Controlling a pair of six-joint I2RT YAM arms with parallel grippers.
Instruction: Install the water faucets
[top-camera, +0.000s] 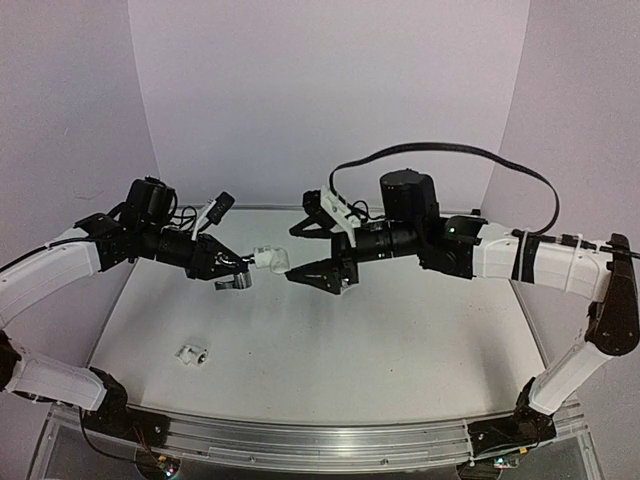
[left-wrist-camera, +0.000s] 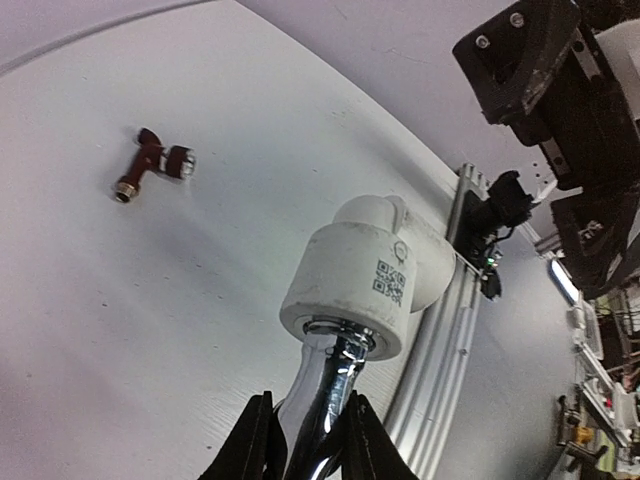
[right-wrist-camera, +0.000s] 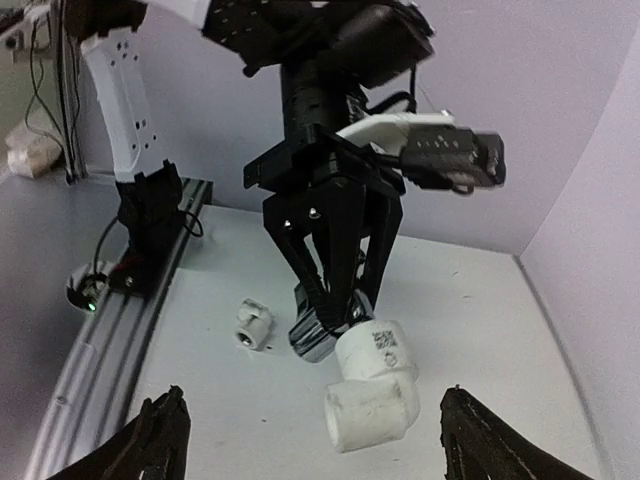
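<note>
One chrome faucet (left-wrist-camera: 330, 385), capped by a white elbow fitting (left-wrist-camera: 365, 275), sits pinched in the left hand (left-wrist-camera: 312, 445) at centre frame; the right hand (top-camera: 298, 253), spread wide, faces it, right arm (top-camera: 540, 262) stretched level. The reddish-brown faucet (left-wrist-camera: 150, 165) lies on the worktop (left-wrist-camera: 150, 330).

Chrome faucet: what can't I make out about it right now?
- Handle of the chrome faucet: left wrist view, cut off by the bottom edge and fingers.
- Thread depth: every view, hidden inside the white elbow.
- Its outline: top view, too small, merged with the left gripper.
</note>
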